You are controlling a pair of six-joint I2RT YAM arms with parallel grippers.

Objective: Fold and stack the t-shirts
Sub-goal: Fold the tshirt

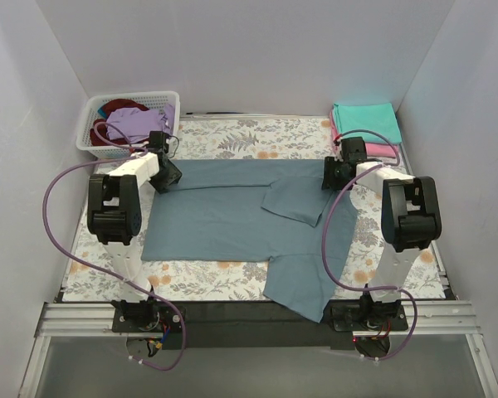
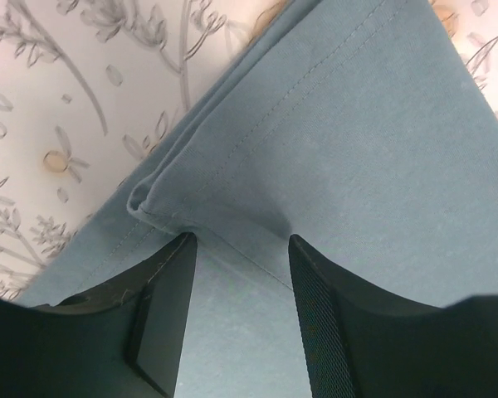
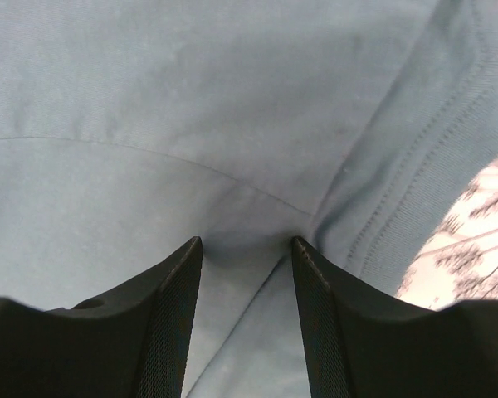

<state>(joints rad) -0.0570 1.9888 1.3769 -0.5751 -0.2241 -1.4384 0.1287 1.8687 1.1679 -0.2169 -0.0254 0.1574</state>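
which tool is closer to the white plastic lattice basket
Left. The left tool is just beside the white plastic lattice basket, on the far-left corner of the slate blue-grey t-shirt. The right tool is far off, at the shirt's opposite end.

The left arm [image 1: 137,170] and the right arm [image 1: 373,178] are each showing white links joined by bulky black joint housings, trailing a purple cable [image 1: 48,207] to a black base [image 1: 137,315] with small coloured wires, and ending in black fingers [image 2: 315,323] with mesh-textured inner faces.
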